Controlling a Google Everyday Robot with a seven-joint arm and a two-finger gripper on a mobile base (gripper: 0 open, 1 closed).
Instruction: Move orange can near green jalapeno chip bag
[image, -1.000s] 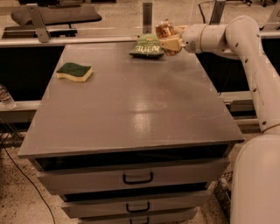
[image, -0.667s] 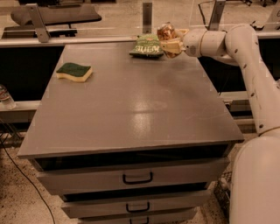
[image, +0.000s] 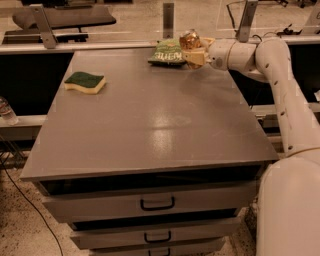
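Observation:
The green jalapeno chip bag (image: 167, 52) lies flat at the far edge of the grey table (image: 150, 115), right of centre. The orange can (image: 189, 40) is in my gripper (image: 194, 50) right beside the bag's right end, at the table's back right. The gripper is opening around the can, with the can tilted and its shiny end facing up and left. My white arm (image: 272, 65) reaches in from the right.
A yellow sponge with a green top (image: 85, 82) lies at the table's left rear. Drawers with dark handles (image: 157, 204) sit below the front edge. A clear bottle (image: 6, 111) stands off the left side. A rail and posts (image: 168, 20) run behind the table.
The gripper with the can has moved a little down toward the table, closer to the bag's right end.

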